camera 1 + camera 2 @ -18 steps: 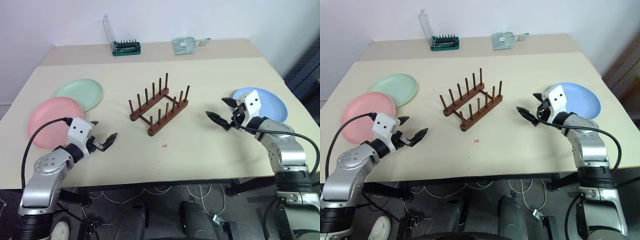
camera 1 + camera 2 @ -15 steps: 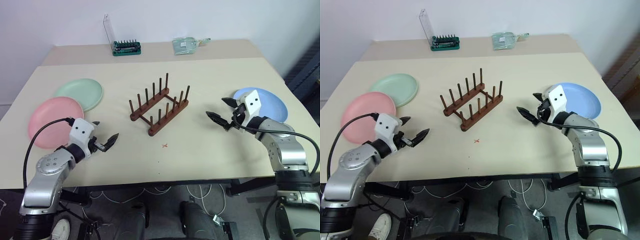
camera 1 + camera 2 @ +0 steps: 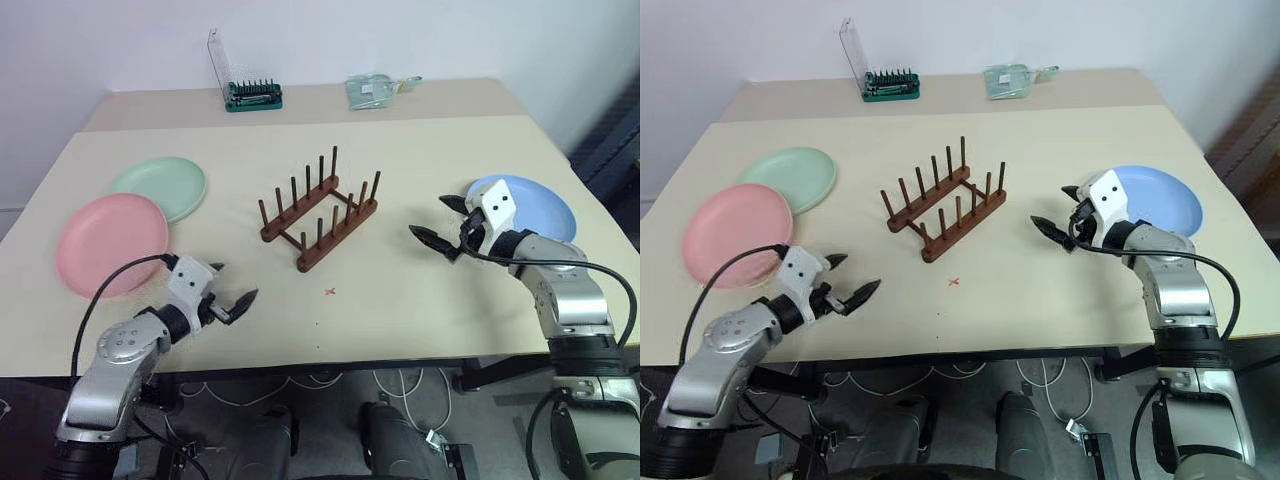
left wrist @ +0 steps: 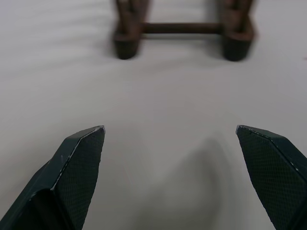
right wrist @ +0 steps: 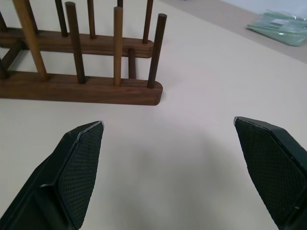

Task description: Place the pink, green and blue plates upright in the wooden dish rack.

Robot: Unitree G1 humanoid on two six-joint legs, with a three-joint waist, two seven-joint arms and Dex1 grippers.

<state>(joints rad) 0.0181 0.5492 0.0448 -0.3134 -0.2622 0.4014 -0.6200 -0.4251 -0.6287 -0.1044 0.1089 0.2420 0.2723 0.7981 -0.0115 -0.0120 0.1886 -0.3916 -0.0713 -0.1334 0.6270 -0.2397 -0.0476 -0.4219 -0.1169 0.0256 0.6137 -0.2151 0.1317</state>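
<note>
**Both claws wide and empty, plates flat on the table**

Ahead of the left gripper (image 3: 232, 290), whose fingers are spread wide with nothing between them, stands the wooden dish rack (image 3: 319, 216), well apart and holding no plates. Off to that claw's outer side lie the pink plate (image 3: 110, 243) and, just beyond it and touching or overlapping its far edge, the green plate (image 3: 160, 187), both flat on the table (image 3: 400, 300). The right gripper (image 3: 441, 222) hovers with fingers equally wide and empty; the blue plate (image 3: 535, 205) lies flat just behind it, the rack ahead of its tips.
</note>
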